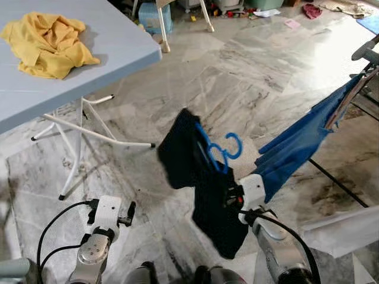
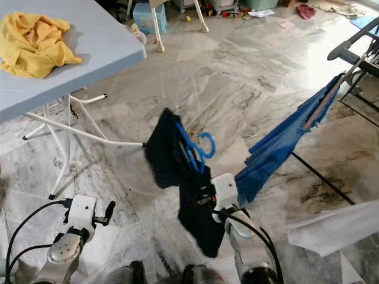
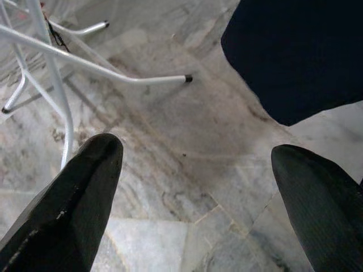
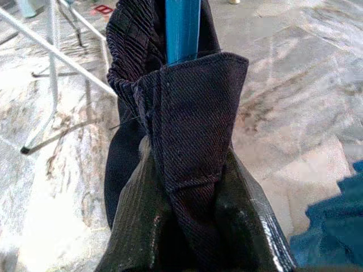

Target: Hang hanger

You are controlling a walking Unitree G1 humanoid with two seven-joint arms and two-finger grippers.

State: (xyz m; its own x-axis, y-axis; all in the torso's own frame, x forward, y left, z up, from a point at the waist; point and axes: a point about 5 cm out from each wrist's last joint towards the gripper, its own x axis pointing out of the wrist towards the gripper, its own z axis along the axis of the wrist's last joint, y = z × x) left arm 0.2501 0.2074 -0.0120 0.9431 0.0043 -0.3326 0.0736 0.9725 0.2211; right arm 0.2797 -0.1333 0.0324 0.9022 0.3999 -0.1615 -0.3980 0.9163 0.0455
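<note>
Left eye view: right end effector (image 1: pixel 232 198) clenched on blue hanger (image 1: pixel 214 151) with dark garment (image 1: pixel 189 160), held mid-air above floor; keep hook upright, carry toward rack rail (image 1: pixel 367 54) beside blue cloth (image 1: pixel 299 145); left end effector (image 3: pixel 198 187) released, idle.

You're in a lived-in home, a laundry corner: marble-tile floor (image 1: pixel 237 77), a folding table (image 1: pixel 106 41) with a crumpled yellow garment (image 1: pixel 47 41), blue cloth (image 1: pixel 296 145) draped on a drying rack (image 1: pixel 367 56), household clutter (image 1: pixel 249 9) along the far wall.
</note>
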